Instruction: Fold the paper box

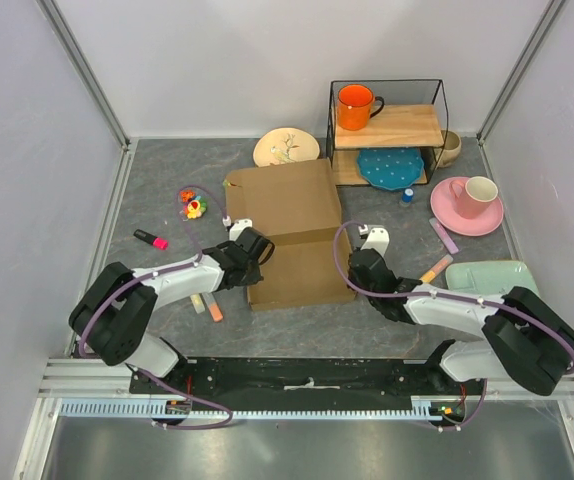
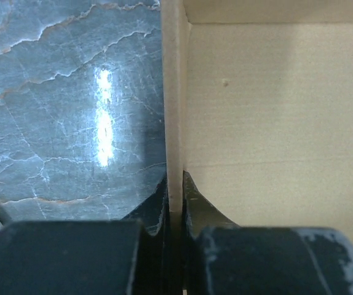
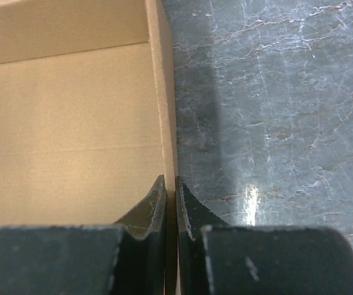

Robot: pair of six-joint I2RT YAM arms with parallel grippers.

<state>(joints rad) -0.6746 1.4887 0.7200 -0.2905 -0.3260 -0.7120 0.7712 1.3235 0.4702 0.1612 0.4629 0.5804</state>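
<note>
Pinching both side walls: the left gripper (image 1: 255,252) is pressed together on the left upright wall of the paper box (image 1: 287,205), and the right gripper (image 1: 362,262) is pressed on the right wall in the same way. The box sits about mid-table (image 1: 157,300), with its far panel reaching toward the far edge.

Handling, as a judgement: the box is thin brown cardboard, so it is light. It should be stiff across a panel and weak along the creases. It likely slides on the smooth table if pushed from one side only. The best hold is a wall edge near a crease, on both sides at once.

Views: the top external view gives the whole outline but not the jaw contact. The left wrist view shows fingers (image 2: 196,206) flanking the wall edge, with the box floor on one side and the table on the other. The right wrist view mirrors this. Whether the far panel lies flat or stands raised is hard to tell from above.
</note>
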